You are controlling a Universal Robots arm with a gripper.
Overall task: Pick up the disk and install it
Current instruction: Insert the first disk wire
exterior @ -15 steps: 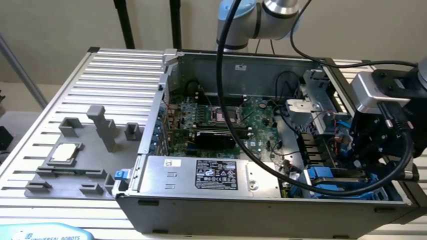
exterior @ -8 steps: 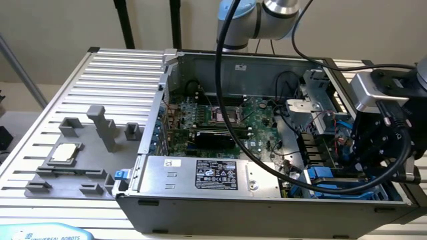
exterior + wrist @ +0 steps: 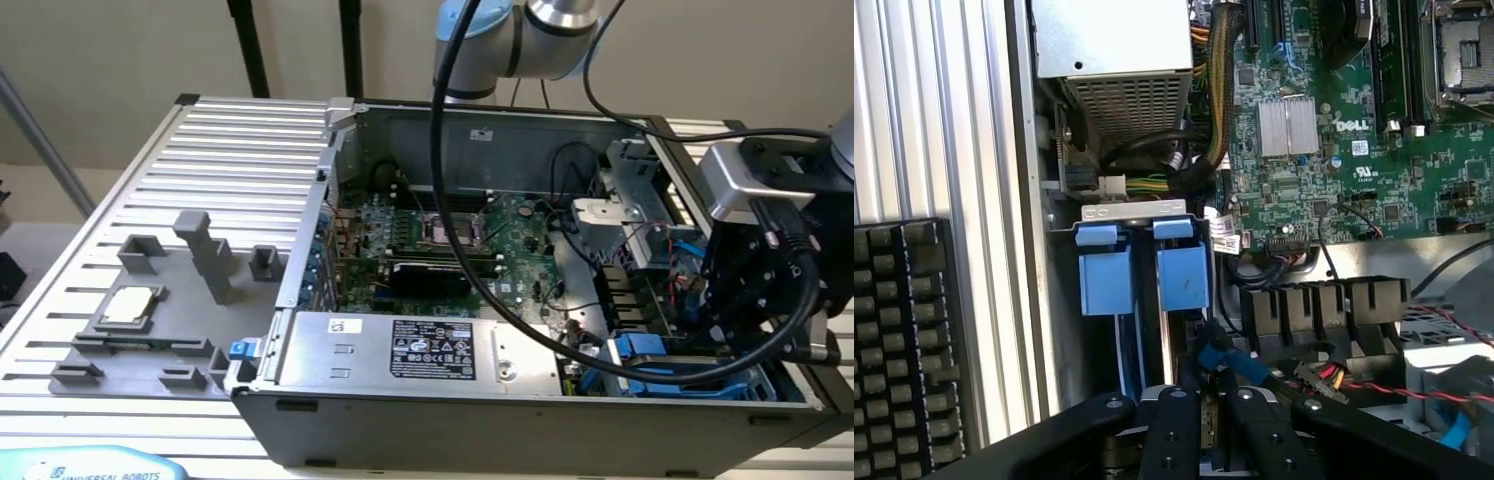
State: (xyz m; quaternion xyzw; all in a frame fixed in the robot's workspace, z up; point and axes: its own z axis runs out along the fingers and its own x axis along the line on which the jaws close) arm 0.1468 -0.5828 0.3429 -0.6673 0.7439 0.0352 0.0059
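Two blue disk carriers stand on edge, side by side, in the drive bay at the near corner of the open computer case [image 3: 400,405], on the exterior view's right. The disk [image 3: 1182,278] closer to my gripper shows its blue carrier end and a thin silver edge, and its blue also appears in the exterior view [image 3: 650,347]. The second carrier [image 3: 1104,282] sits right beside it. My gripper [image 3: 1212,432] hangs directly over this bay, in line with the nearer carrier. In the exterior view the gripper [image 3: 750,325] is low inside the case, above the blue carriers.
The motherboard [image 3: 441,240] fills the case floor and the grey power supply box [image 3: 400,350] lies along the near wall. Loose cables [image 3: 1324,375] and black connectors crowd the space beside the bay. A grey fixture with a small silver chip [image 3: 134,305] sits on the slatted table.
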